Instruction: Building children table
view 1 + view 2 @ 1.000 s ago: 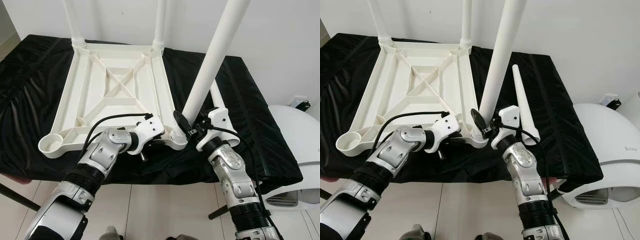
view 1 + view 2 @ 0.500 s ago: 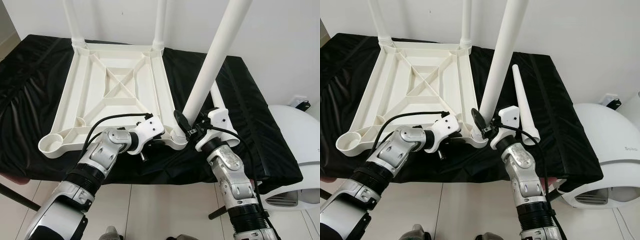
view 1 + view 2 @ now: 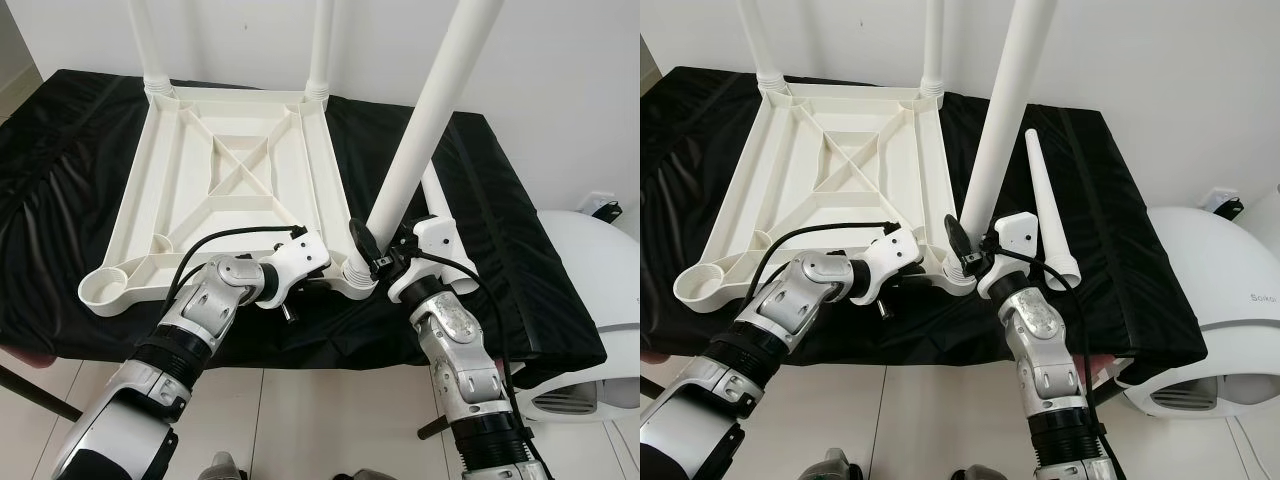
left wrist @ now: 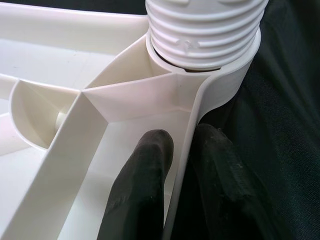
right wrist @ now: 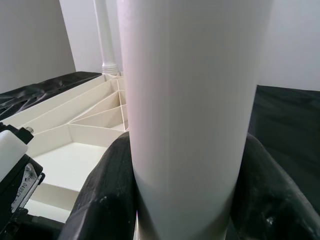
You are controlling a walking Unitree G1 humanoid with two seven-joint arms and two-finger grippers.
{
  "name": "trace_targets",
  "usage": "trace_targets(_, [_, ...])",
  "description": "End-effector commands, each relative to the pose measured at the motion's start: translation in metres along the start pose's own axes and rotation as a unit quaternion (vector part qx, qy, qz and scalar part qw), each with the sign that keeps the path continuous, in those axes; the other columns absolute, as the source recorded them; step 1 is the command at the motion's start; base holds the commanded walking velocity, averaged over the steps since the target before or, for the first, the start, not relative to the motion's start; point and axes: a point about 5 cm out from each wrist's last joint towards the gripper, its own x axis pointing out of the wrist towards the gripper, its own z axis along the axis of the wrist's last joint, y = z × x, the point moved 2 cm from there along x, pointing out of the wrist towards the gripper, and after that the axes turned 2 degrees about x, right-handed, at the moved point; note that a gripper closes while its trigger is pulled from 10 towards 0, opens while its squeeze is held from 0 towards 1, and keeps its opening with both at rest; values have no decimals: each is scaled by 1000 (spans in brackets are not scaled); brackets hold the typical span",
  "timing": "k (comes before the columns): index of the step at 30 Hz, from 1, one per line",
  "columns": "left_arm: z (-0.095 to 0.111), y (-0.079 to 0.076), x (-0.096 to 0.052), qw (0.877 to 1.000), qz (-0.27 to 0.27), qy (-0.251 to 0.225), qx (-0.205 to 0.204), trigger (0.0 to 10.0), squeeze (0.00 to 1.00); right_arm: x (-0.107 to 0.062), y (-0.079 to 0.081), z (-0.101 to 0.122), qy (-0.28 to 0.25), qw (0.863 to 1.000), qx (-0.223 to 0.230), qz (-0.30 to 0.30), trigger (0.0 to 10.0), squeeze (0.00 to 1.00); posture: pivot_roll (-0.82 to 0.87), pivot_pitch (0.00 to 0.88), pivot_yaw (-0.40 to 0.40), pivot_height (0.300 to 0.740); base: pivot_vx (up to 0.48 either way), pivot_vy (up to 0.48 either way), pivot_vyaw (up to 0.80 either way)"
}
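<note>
A white plastic table top (image 3: 135, 190) lies upside down on a black-covered table. Two white legs (image 3: 145, 40) stand in its far corners. My right gripper (image 3: 365, 255) is shut on a third leg (image 3: 420, 130), which leans slightly and stands in the near right corner socket. Its threaded end (image 4: 205, 30) sits partly in that socket, with threads showing above the rim. In the right wrist view the fingers (image 5: 107, 200) clasp the leg on both sides. My left gripper (image 4: 182, 165) is shut on the table top's rim just beside that socket. A fourth leg (image 3: 1045, 215) lies loose on the cloth to the right.
The near left corner socket (image 3: 103, 290) holds nothing. A white rounded appliance (image 3: 590, 270) stands on the floor at the right. The black cloth (image 3: 60, 150) hangs over the table's front edge above a tiled floor. A white wall stands close behind.
My right forearm has shifted slightly to the left, and the held leg leans about as much as before. The left gripper keeps its hold on the rim.
</note>
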Motion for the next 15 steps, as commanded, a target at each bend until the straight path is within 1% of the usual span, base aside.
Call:
trace_targets(1, [9,9,-1,999,28,-17,9,10000,0,-8,-5,-14,34,999,-1,-22,10000,0,-7,10,-41,740,0,0,0])
trace_targets(11, [10,10,-1,999,28,-17,10,10000,0,-10,-3,-13,28,998,-4,-51,10000,0,-7,0,-37,740,0,0,0])
trace_targets(15, [10,11,-1,999,29,-17,10,10000,0,-10,-5,-13,27,997,-11,-71,10000,0,-6,2,-37,740,0,0,0])
